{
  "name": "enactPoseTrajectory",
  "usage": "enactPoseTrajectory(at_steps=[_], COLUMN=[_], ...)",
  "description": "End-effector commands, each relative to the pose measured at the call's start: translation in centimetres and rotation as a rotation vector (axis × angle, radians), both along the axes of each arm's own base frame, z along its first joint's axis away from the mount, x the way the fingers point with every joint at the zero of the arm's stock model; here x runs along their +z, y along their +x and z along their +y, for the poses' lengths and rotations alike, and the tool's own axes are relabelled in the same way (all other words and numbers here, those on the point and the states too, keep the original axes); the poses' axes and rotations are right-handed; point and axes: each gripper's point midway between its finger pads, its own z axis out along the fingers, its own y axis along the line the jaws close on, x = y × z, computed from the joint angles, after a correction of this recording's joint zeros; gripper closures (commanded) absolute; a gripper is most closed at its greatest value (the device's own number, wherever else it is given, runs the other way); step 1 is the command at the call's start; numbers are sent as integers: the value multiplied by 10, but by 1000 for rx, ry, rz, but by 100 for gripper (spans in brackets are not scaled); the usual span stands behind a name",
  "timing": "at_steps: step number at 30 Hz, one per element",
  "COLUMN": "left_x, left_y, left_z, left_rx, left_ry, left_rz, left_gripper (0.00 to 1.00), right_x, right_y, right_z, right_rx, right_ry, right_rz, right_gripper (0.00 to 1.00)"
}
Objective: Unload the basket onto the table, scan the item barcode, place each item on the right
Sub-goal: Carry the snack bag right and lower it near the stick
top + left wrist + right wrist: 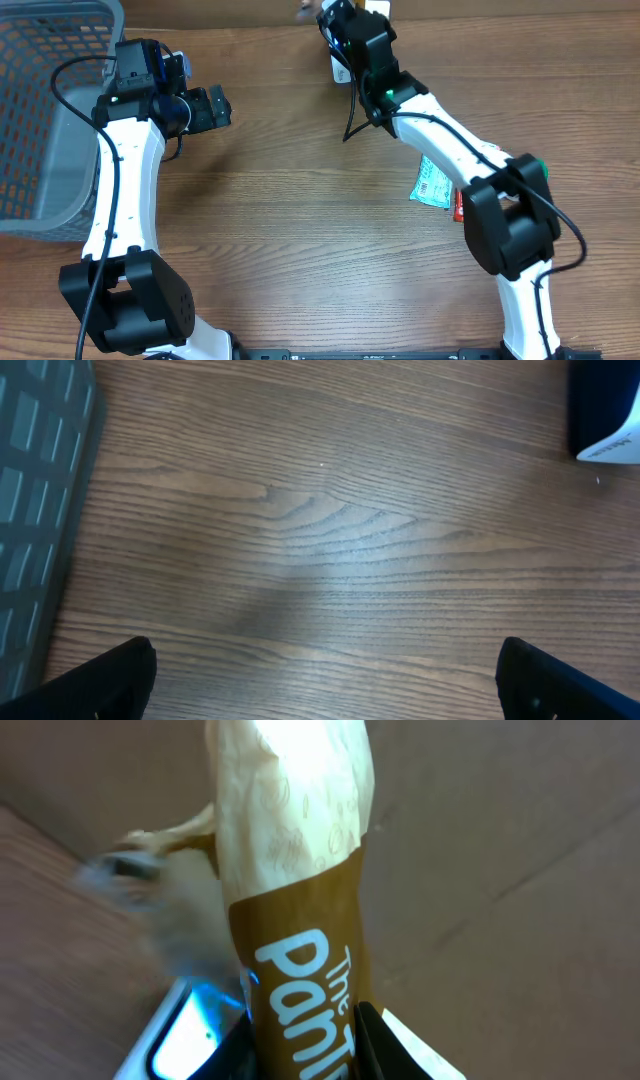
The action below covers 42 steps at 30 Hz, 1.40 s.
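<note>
The item [295, 870] is a long packet, cream above and wrapped in a brown band with white lettering. My right gripper [310, 1045] is shut on its banded lower part, holding it upright at the far middle of the table. Just under and left of it, the scanner [185, 1030] glows blue through its window. From overhead the right gripper [345, 35] hangs above the white scanner [340, 68], and the packet is mostly hidden there. No barcode shows. My left gripper [213, 106] stands open over bare wood [325, 672] with nothing between its fingers.
A grey mesh basket [40, 110] fills the far left, its wall [35, 490] close to the left gripper. A teal packet [432, 182] and a red thing [459, 205] lie partly under the right arm. A dark and white object [605, 420] sits at the left wrist view's upper right.
</note>
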Motion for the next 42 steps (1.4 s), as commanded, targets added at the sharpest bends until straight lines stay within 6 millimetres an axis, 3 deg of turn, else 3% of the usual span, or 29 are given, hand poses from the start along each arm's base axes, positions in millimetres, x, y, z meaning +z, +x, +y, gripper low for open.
enactPoseTrajectory(at_steps=[1, 5, 8, 13, 17, 21, 24, 32, 35, 40, 41, 42], left_x=[1, 1, 1, 1, 1, 1, 1, 1, 1, 1, 1, 1], left_y=[2, 2, 2, 2, 2, 2, 2, 2, 2, 2, 2, 2], left_z=[1, 1, 1, 2, 1, 1, 2, 1, 1, 2, 1, 2], left_rx=[0, 0, 0, 0, 0, 0, 0, 0, 0, 0, 0, 0], left_ry=[5, 5, 5, 5, 5, 5, 6, 5, 5, 5, 5, 6], left_rz=[-4, -5, -4, -5, -5, -5, -4, -5, -5, -5, -5, -5], left_gripper=[0, 0, 0, 0, 0, 0, 0, 0, 0, 0, 0, 0], right_x=[8, -16, -15, 26, 68, 76, 54, -53, -83, -116, -119, -120], right_y=[-7, -9, -11, -21, -38, -70, -101, -194, -211, -220, -220, -219], right_z=[6, -1, -1, -6, -28, -59, -80, -130, -148, -181, -188, -193], right_rx=[49, 32, 24, -5, -56, -115, -149, -259, -308, -391, -409, -419], right_ry=[25, 48, 68, 180, 297, 286, 250, 96, 62, 59, 67, 74], right_rz=[38, 128, 138, 116, 129, 251, 425, 977, 1066, 1124, 1129, 1130], right_gripper=[96, 96, 96, 96, 96, 96, 96, 96, 96, 96, 88, 67])
